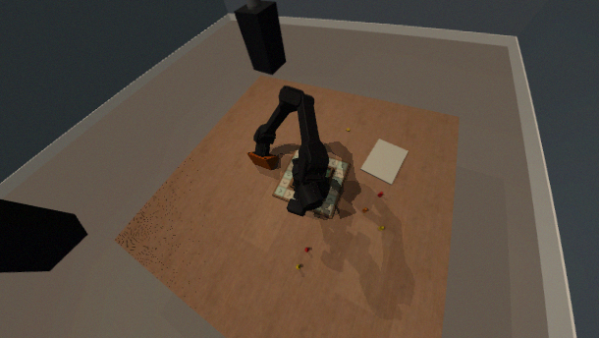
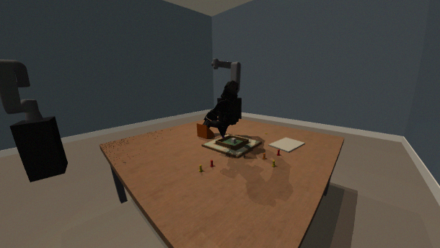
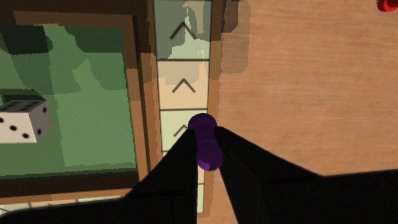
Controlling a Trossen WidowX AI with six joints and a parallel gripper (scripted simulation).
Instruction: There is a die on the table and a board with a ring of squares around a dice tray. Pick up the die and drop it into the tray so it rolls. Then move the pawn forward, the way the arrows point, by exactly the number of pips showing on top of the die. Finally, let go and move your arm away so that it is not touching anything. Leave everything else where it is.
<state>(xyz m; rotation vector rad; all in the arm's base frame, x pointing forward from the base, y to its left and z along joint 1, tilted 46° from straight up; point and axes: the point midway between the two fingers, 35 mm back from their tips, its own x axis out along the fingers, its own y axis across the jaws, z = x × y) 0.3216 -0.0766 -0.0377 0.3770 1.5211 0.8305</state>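
Observation:
My gripper [image 3: 204, 135] [image 2: 223, 136] is shut on a purple pawn [image 3: 209, 154]. In the wrist view it overlaps the outer edge of an arrowed column of the board [image 3: 170, 102] [image 2: 254, 145] [image 1: 281, 192], beside a pale green square. Its height above the squares is hard to tell. The white die [image 3: 19, 127] [image 2: 233, 140] lies inside the green-floored dice tray [image 3: 131, 80] [image 2: 226, 145], at the left of the wrist view. Its top face shows several dark pips, foreshortened. The arm hides the fingertips and much of the board in the top view.
An orange block [image 1: 263, 161] [image 2: 204, 131] stands beside the board, close to the arm. A white panel [image 1: 385, 161] [image 2: 287, 144] lies on the other side. Small red [image 1: 380, 194] [image 2: 278, 153], orange [image 1: 365, 209] [image 2: 264, 156] and yellow [image 1: 382, 228] [image 2: 273, 164] pieces stand around.

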